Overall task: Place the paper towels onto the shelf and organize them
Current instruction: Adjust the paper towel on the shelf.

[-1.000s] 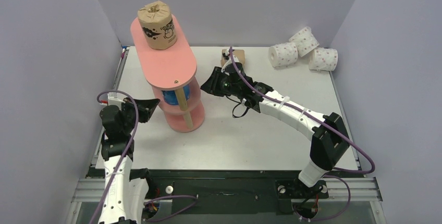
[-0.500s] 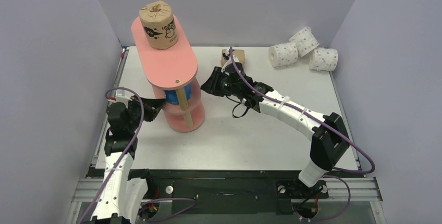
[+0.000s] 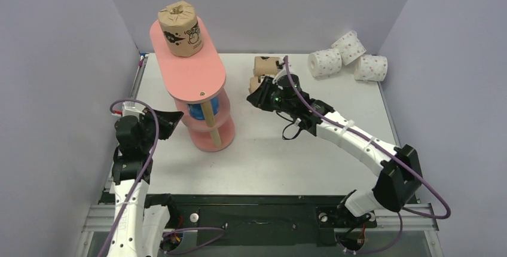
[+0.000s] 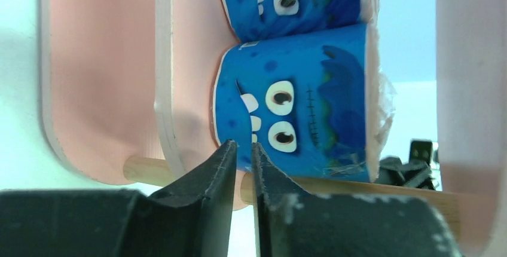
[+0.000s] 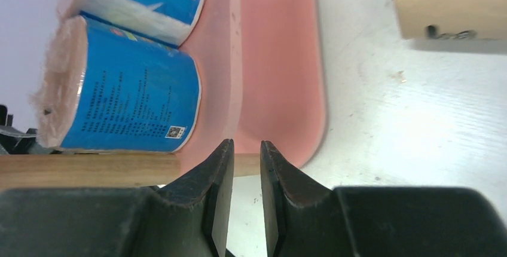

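Blues [image 4: 293, 107] fill the shelf's [image 3: 191, 72] middle tier and one brown [image 3: 179, 28] is on top, so the right fingers [image 5: 206, 191], a crack apart and empty, hover by the loose browns [image 3: 266, 66] on the worktop [image 3: 287, 161], likely next, while the left fingers [image 4: 209, 191], nearly together, hang beside the shelf.

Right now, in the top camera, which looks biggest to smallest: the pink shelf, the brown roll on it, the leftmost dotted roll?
1. pink shelf
2. brown roll on top, but it sits nearer the camera, so unsure
3. leftmost dotted roll

brown roll [image 3: 179, 28] atop shelf [image 3: 194, 77] | dotted rolls [image 3: 326, 63] far right
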### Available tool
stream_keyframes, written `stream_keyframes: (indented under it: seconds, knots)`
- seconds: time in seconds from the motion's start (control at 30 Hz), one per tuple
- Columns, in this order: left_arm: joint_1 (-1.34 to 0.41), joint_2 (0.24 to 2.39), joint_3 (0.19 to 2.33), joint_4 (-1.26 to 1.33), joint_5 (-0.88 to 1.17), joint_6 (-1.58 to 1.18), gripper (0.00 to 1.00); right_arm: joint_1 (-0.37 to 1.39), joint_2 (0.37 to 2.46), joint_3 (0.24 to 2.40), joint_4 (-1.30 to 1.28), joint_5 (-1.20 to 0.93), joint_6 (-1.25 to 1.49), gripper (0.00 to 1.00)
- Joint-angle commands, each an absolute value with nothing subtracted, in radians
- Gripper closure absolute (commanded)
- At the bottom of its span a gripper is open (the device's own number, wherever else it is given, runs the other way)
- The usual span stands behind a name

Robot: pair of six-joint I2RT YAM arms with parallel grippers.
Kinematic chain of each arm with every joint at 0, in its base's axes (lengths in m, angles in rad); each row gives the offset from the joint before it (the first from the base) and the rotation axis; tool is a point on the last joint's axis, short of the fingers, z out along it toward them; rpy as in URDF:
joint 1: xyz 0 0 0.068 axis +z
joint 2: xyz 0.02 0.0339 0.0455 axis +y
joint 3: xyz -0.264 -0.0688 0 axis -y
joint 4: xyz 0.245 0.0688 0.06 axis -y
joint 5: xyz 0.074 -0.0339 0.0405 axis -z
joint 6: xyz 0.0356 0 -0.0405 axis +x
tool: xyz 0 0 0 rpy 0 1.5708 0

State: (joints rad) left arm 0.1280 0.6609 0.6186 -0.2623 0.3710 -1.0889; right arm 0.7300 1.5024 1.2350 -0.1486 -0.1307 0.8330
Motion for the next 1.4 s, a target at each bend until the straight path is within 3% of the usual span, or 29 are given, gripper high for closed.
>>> stream_keyframes:
  seconds: [0.0,0.17,0.23,0.37,0.5,0.73,1.13,1.37]
  knots:
    - [0.140,0.634,0.732,-0.463,0.249,-0.964,0.77,0.698,1.339,1.185,-0.161,-0.017,0.766,0.78]
    - [0.150,0.586,0.751,-0.627,0.097,-0.903,0.39,0.680,1.228,1.059,-0.206,0.158,0.721,0.69]
    - [0.150,0.571,0.747,-0.671,0.048,-0.895,0.23,0.672,1.203,1.007,-0.206,0.234,0.714,0.58]
    - [0.150,0.553,0.720,-0.731,-0.023,-0.895,0.09,0.630,1.192,0.920,-0.182,0.266,0.724,0.37]
    - [0.151,0.533,0.671,-0.753,-0.033,-0.916,0.05,0.539,1.217,0.884,-0.130,0.178,0.753,0.28]
    - [0.152,0.502,0.533,-0.708,0.062,-0.951,0.05,0.416,1.330,0.804,0.191,0.046,0.832,0.26]
    - [0.155,0.539,0.390,-0.599,0.227,-1.011,0.06,0.311,1.704,0.996,0.515,-0.134,0.904,0.26]
    - [0.155,0.554,0.360,-0.582,0.232,-1.005,0.07,0.306,1.880,1.137,0.519,-0.196,0.922,0.27]
